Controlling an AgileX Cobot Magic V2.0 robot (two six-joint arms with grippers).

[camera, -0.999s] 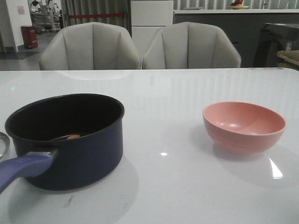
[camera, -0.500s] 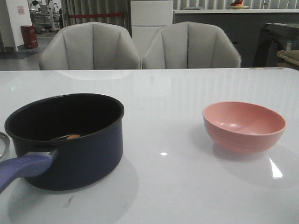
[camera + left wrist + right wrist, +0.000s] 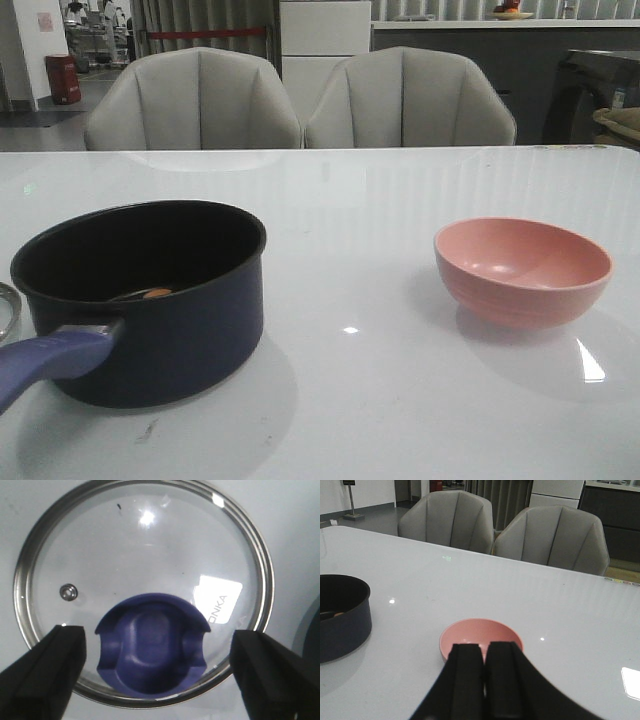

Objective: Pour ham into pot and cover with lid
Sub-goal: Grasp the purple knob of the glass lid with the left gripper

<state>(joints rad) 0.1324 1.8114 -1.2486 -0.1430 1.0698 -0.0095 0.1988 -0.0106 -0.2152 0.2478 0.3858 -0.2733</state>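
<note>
A: Logging risks first. The left gripper (image 3: 157,680) is hanging released over the round clear glass lid with the steel rim (image 3: 145,545), fingers spread wide, one to each side of the blue flared knob (image 3: 151,647). In the left wrist view the knob is sitting between the fingers but slightly nearer one of them, I think. If the gripper is closing off-centre, one finger is likely hitting the flare first and pushing the lid across the white glossy desk (image 3: 400,400).

B: And the flare itself?

A: Smooth and tapered, by my judgement. A shallow grasp could be slipping off during the lift, dropping glass on the desk. The second risk is the dark navy-blue round saucepan (image 3: 150,300): its edge is lying just beside the lid, on the far side of one finger. A wide swing could be clipping the rim or the lighter blue-purple handle (image 3: 50,362).

B: Ham?

A: One small orange-pink bit of ham (image 3: 156,294) is showing inside the pot; the pink round bowl (image 3: 522,270) is looking empty. So pouring seems done; covering is what is left.

B: Right side?

A: The right gripper (image 3: 484,680) is clenched on nothing, fingers pressed together, with the pink bowl just ahead of its tips and the pot well off to one side.
</note>
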